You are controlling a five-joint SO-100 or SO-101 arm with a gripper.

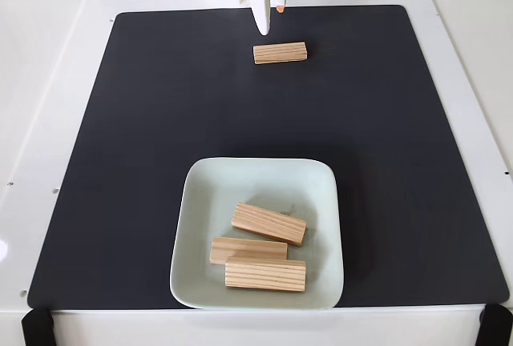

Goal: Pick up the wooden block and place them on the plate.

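Fixed view: three wooden blocks lie in the plate at lower centre, bunched toward its near side, two touching; the fourth wooden block lies flat on the black mat at upper centre. The hand hangs just above-left of it, apparently grasping nothing; finger spread I cannot tell. Judged lined up for the last pickup.

We see a bright, evenly lit scene under soft, diffuse light. The white table nearly blows out, with a glare spot at its left edge. The black mat stays matte and even. Shadows are faint: a soft one sits beside the blocks inside the plate. Focus is sharp throughout, wood grain clear, and edge distortion is slight.
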